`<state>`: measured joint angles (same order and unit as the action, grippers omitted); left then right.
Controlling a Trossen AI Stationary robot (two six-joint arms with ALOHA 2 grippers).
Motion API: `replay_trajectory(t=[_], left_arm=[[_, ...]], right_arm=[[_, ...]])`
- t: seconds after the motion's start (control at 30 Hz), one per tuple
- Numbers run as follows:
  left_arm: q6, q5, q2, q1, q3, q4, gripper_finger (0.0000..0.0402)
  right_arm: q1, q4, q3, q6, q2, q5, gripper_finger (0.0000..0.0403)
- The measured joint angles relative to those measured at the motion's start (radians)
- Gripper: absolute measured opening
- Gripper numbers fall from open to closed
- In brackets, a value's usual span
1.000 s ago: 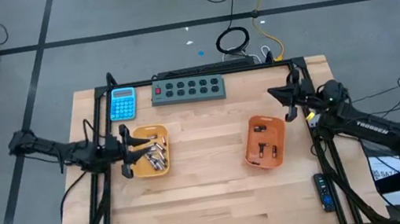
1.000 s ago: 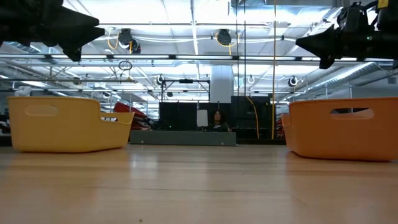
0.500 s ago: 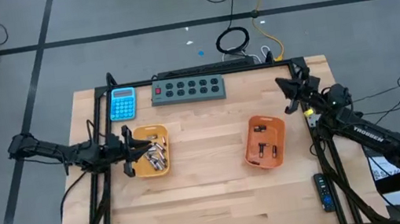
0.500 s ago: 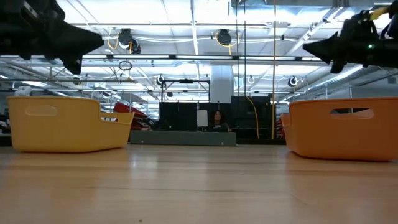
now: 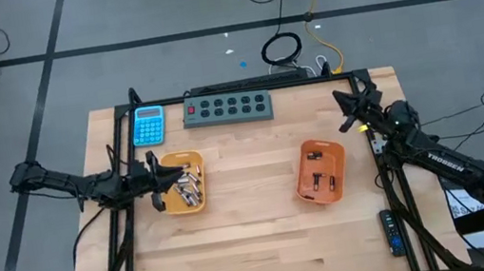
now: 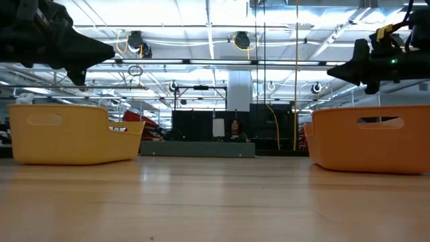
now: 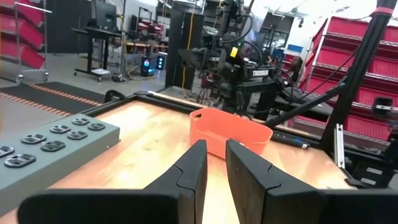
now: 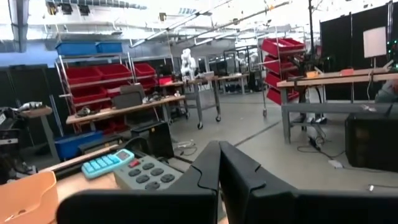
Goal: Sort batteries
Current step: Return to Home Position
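Fingers of my L gripper (image 7: 216,146): narrow slit btwn them, holding nothing, hovering over the left edge of the yellow bin (image 6: 67,138). R gripper (image 8: 219,146): fingers pressed together, empty, up in the air near the right edge of the table (image 5: 259,248), off the far right corner of the orange bin (image 6: 369,144). Silvery batteries (image 5: 190,186) lie in the yellow bin, dark batteries (image 5: 324,181) in the orange bin. Farther back: grey power strip (image 5: 227,108), blue calculator (image 5: 148,125).

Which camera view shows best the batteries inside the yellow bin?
The high view: it looks down into the yellow bin on the batteries. The low view shows only the bin's outer wall; neither wrist view shows them.
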<state>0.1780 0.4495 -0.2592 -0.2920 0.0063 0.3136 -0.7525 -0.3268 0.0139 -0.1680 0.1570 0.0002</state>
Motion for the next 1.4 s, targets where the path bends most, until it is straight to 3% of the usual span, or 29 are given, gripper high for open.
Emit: replay_trajectory(t=[1.4], left_arm=[[-0.002, -0.005, 0.0, 0.0, -0.002, -0.011, 0.0068]], right_arm=[[0.003, 0.026, 0.0, 0.0, -0.023, -0.001, 0.0]])
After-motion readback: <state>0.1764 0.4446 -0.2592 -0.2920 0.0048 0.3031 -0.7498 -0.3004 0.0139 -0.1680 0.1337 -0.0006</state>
